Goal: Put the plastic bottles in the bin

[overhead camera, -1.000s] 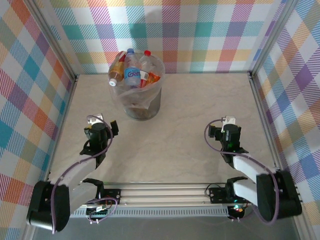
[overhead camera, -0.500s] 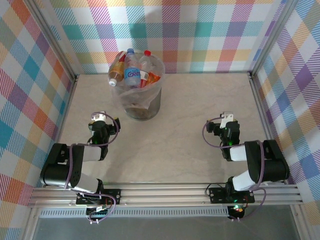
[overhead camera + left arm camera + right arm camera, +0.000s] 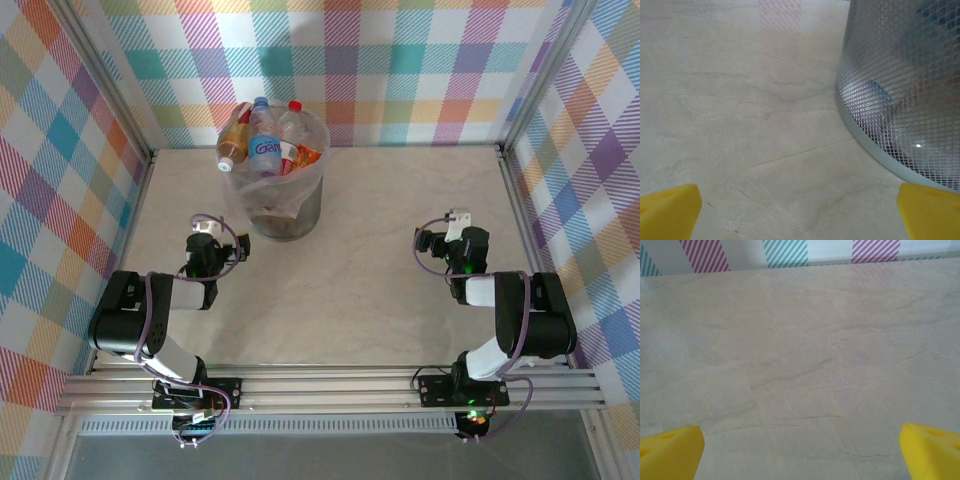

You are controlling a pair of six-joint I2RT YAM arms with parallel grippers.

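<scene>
1. Top external view, step in hand: the plastic bottles (image 3: pixel 262 140) are heaped in the bin (image 3: pixel 288 218) at the upper centre-left, piled above its rim. Every bottle we can see is there, so we judge the loading step complete.
2. Top external view, arms: the left end effector (image 3: pixel 208 243) sits low over the table (image 3: pixel 360 260), just lower-left of the bin. The right end effector (image 3: pixel 456 238) is well apart from it, at right of centre. We cannot read either jaw gap from here.
3. Top external view, materials: the bin is a round grey mesh cylinder lined with a crinkly clear bag (image 3: pixel 300 180). The bottles are clear or orange, with red and blue caps. The table is pale, matte and stone-veined.
4. Left wrist view: the yellow fingertips (image 3: pixel 667 210) sit in the two lower corners, spread wide with nothing between them. The bin's curved metal mesh occupies the right side, with a solid band at its foot. Blurred blue shapes show through the mesh.
5. Right wrist view: the fingertips (image 3: pixel 670 450) are again in both lower corners, jaws wide and empty. They sit over veined table, with a striped wall (image 3: pixel 785 250) along the top edge.
6. Next move: we judge that no further grasp is called for. The heap looks top-heavy, so keep the left end effector off the mesh wall.
</scene>
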